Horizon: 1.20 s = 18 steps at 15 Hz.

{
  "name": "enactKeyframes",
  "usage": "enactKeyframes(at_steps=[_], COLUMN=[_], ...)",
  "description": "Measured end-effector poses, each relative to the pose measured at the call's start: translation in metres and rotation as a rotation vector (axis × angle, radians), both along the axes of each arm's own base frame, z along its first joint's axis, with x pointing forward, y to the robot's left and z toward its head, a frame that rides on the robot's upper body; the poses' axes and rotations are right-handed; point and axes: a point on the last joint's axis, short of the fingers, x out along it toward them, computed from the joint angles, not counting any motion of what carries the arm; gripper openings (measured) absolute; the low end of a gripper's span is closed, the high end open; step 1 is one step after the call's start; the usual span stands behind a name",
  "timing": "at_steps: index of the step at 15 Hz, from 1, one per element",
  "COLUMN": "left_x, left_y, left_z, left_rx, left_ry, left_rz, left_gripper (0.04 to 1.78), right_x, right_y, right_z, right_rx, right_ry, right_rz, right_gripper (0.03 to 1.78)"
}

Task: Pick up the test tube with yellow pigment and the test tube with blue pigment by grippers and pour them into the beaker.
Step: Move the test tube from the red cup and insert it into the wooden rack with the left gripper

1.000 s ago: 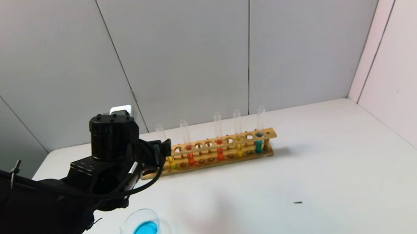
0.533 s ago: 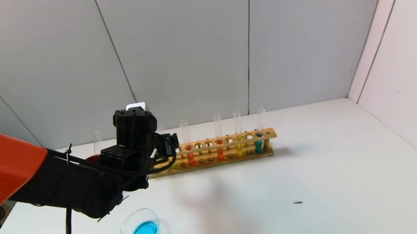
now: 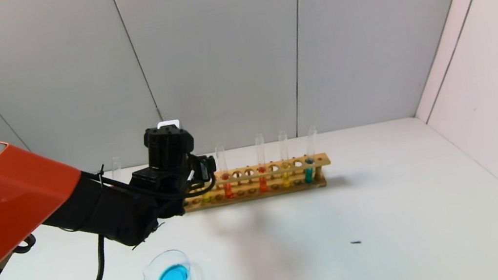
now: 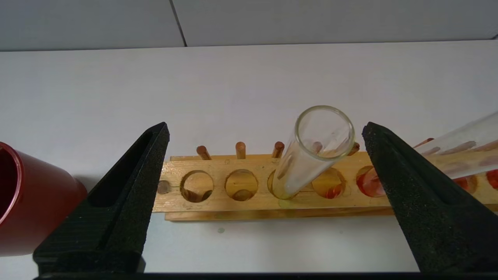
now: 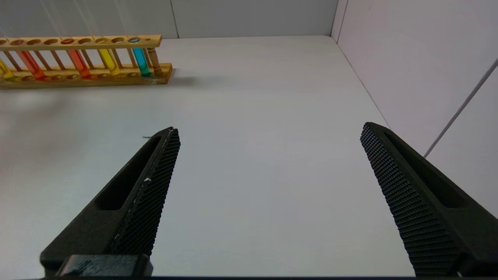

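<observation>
The yellow test tube [image 4: 307,163] stands in the wooden rack [image 4: 218,202], pale yellow liquid at its bottom. My left gripper [image 4: 266,128] is open with its jaws either side of this tube, which is nearer one finger [image 4: 404,186] and touches neither. In the head view the left gripper [image 3: 204,169] covers the rack's left end; only the tube's yellow foot [image 3: 206,197] shows. The beaker [image 3: 168,275] sits near the table front with cyan-blue liquid in it. A tube with teal liquid shows near the rack's right end. My right gripper [image 5: 270,130] is open and empty above bare table.
The rack [image 3: 255,182] also holds two orange-red tubes, a golden-yellow tube [image 3: 286,179] and the teal tube [image 3: 308,173]. A dark-red cup [image 4: 31,202] stands just left of the rack. An empty clear tube [image 3: 115,166] rises behind my left arm. A small dark speck [image 3: 355,242] lies on the table.
My left arm has reached farther forward and to the right, bringing its open gripper from in front of the rack to the rack's left end around the yellow tube.
</observation>
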Motion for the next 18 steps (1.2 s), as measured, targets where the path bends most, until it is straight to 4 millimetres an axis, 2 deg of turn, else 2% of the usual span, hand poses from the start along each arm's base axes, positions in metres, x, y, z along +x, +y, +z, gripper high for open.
enactKeyframes(at_steps=[5, 8, 10, 15, 16, 18], left_x=[0.0062, 0.0073, 0.0072, 0.0062, 0.0056, 0.0052], left_y=[-0.0038, -0.0044, -0.0048, -0.0051, -0.0055, -0.0051], left_z=[-0.0021, -0.0035, -0.0043, -0.0044, -0.0047, -0.0049], left_rx=[0.002, 0.011, 0.012, 0.026, 0.025, 0.024], left_ry=[-0.006, -0.006, -0.005, -0.004, -0.003, -0.002], left_rz=[-0.002, -0.004, -0.005, -0.012, -0.013, -0.013], left_gripper=[1.74, 1.58, 1.36, 0.48, 0.36, 0.32], right_x=[0.0, 0.0, 0.0, 0.0, 0.0, 0.0], right_y=[0.0, 0.0, 0.0, 0.0, 0.0, 0.0], right_z=[0.0, 0.0001, 0.0001, 0.0, 0.0, 0.0], right_rx=[0.0, 0.0, 0.0, 0.0, 0.0, 0.0], right_ry=[0.0, 0.0, 0.0, 0.0, 0.0, 0.0], right_rz=[0.0, 0.0, 0.0, 0.0, 0.0, 0.0], right_gripper=[1.7, 1.7, 1.7, 1.7, 1.7, 1.7])
